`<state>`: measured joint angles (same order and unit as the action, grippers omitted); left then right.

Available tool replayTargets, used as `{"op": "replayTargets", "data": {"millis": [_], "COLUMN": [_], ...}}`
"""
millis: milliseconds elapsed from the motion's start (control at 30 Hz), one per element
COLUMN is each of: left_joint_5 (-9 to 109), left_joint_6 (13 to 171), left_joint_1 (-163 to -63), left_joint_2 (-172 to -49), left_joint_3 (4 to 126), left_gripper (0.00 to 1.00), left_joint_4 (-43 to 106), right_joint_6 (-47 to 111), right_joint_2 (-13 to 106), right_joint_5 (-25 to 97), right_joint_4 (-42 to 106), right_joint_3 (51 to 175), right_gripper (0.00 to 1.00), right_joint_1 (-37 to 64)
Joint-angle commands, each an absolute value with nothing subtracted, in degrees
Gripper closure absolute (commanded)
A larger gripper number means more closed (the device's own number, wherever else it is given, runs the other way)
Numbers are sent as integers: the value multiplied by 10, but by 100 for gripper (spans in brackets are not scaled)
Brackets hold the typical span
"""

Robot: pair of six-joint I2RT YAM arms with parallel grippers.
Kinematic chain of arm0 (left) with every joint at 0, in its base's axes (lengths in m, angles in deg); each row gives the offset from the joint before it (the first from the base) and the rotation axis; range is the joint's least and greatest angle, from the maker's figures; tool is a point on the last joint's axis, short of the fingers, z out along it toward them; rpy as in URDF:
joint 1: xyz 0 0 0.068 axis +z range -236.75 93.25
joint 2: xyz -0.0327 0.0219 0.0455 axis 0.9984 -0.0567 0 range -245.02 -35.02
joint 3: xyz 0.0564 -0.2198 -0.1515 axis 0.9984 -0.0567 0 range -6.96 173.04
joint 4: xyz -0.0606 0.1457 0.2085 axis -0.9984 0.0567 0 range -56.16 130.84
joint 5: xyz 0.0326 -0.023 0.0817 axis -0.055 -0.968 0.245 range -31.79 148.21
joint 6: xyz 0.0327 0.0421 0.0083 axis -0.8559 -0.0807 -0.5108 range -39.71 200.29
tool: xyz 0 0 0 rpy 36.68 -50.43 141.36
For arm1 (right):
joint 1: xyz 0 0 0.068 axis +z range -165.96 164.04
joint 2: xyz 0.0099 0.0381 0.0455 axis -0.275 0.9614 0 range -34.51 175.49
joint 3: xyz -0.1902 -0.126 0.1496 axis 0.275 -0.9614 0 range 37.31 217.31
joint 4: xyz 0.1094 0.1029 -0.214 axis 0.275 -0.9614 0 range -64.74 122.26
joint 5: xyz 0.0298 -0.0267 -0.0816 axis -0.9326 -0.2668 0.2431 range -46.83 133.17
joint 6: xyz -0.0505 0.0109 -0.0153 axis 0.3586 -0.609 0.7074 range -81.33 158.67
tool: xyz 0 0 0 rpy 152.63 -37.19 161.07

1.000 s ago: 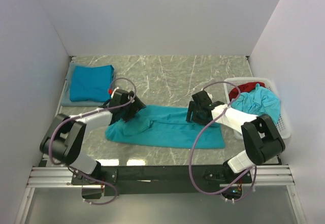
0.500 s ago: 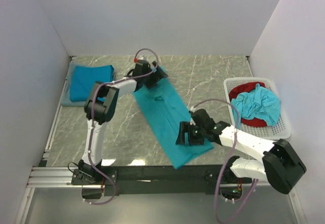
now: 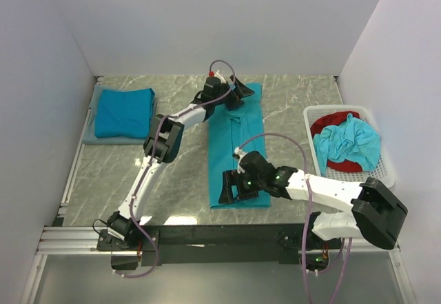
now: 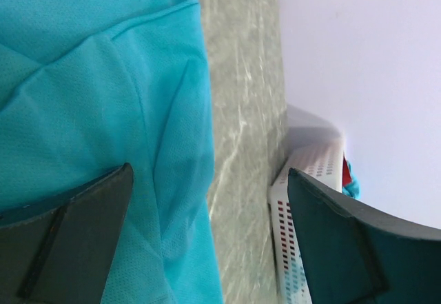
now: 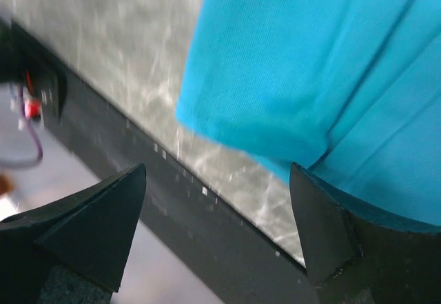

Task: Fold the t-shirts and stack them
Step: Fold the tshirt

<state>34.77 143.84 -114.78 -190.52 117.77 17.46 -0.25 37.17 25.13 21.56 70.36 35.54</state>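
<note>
We see a long teal t-shirt (image 3: 238, 145) lying flat in the middle of the picture. Our left gripper (image 3: 239, 91) at its top end and our right gripper (image 3: 229, 189) at its bottom end both have jaws spread wide.

The long teal-turquoise cloth t-shirt (image 3: 234, 125) spread on my table reads as soft and matt. In the left wrist view its knit shows a fine pinhole mesh with stitched seams. The grey-green marble-look tabletop (image 3: 186, 173) is smooth and glossy, throwing back white glare at its near edge. At the right, the white lattice basket (image 3: 386, 169) looks like hard plastic. The left gripper (image 4: 208, 171) has dark fingers (image 4: 76, 238) of matt plastic.
</note>
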Motion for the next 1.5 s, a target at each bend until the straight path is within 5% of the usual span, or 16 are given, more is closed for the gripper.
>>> {"op": "replayTargets", "data": {"millis": [0,367,933,1300,1467], "left_joint_5": [319,354,419,484,489], "left_joint_6": [1429,1288,1305,1412,1432], "left_joint_1": [-1152,-1158,-1244,-1354,-1399], "left_joint_2": [-1901,-1673,-1162,-1045,-1065], "left_joint_3": [1174,1172,420,241,231], "left_gripper": [1,1,1,3,12], "left_joint_4": [134,272,337,403,432], "right_joint_6": [-1,-22,-43,-93,-98], "right_joint_2": [350,212,108,63,66], "right_joint_5": [359,477,417,375,386], "right_joint_4": [172,142,23,51,40], "right_joint_3": [749,764,649,566,561], "right_gripper": [9,7,8,13,19], "right_joint_1": [357,336,184,181,182]}}
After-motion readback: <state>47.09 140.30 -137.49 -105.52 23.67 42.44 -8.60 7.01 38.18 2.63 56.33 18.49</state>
